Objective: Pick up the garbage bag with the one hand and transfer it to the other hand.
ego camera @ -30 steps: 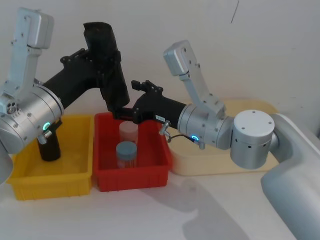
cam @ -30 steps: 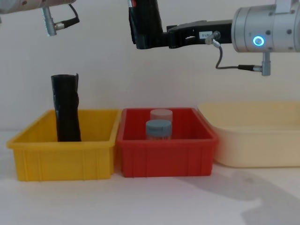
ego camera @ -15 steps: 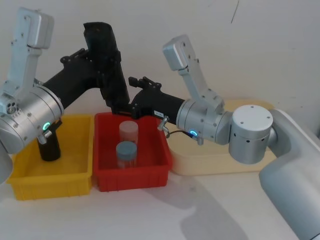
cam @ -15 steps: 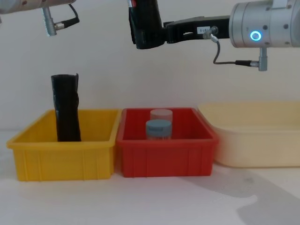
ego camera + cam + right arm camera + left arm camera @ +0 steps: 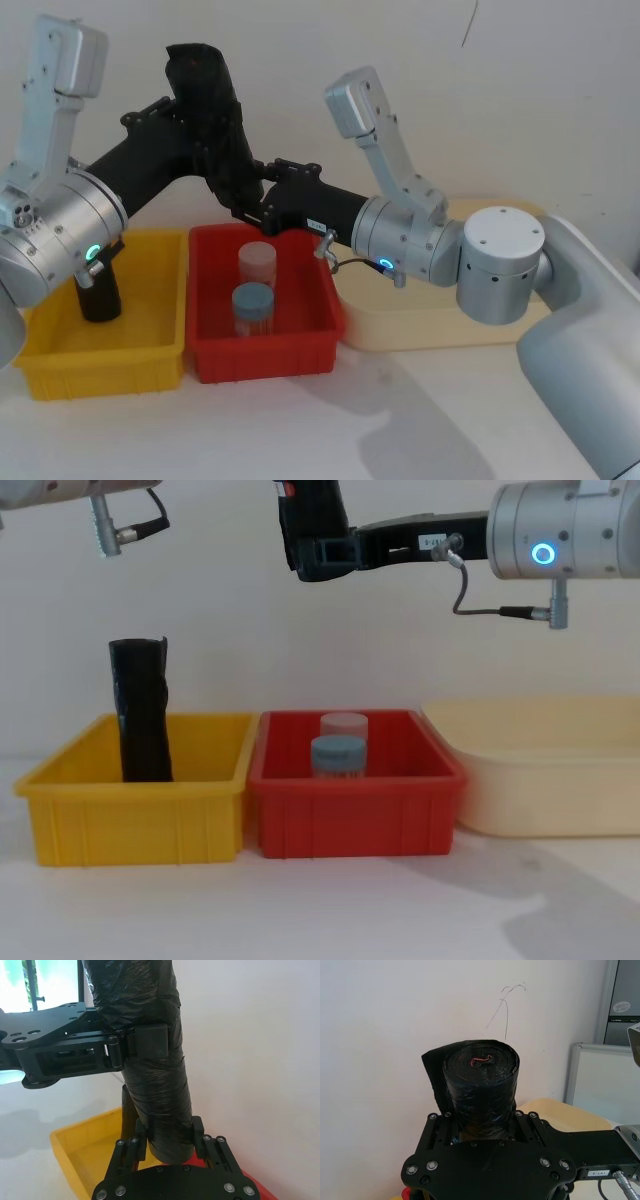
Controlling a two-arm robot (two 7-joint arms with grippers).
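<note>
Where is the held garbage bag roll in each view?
Head view: garbage bag upper left of centre, tilted, above the red bin.
Chest view: garbage bag at the top edge, left of centre, above that bin.
Left wrist view: garbage bag mid-frame, end-on.
Right wrist view: garbage bag mid-frame, lengthwise.
Shared landmark: the red bin.

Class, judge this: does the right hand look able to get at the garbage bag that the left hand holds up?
Probably yes: the right hand sits around the garbage bag at its lower end, just below the left hand and its grip, with nothing between them.
</note>
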